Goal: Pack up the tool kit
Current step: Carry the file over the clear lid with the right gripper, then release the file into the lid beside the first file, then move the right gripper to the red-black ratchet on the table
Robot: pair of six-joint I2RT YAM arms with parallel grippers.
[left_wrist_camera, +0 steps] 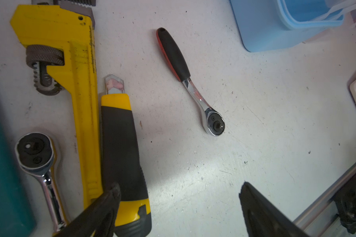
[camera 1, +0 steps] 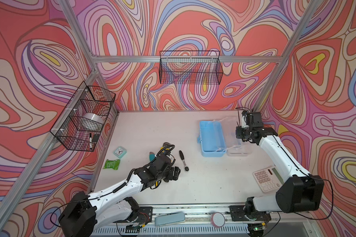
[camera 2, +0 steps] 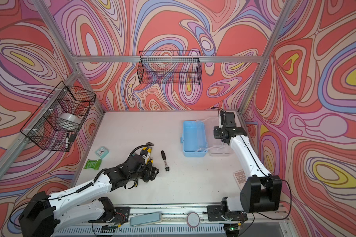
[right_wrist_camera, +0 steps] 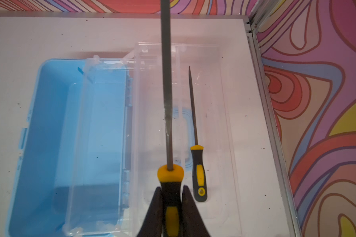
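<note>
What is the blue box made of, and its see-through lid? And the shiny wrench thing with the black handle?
The tool kit looks like smooth light blue plastic: even colour, rounded moulded corners. Its lid seems clear plastic, since the table shows through it. The ratchet wrench has a mirror-bright head, probably chromed steel, and a matte black grip, likely rubber or plastic.

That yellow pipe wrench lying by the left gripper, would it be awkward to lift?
Probably. The yellow pipe wrench looks like solid metal, so likely heavy for its size. Its bulky jaw end may make it tip if gripped at the handle. It lies flat, so it should not roll.
</note>
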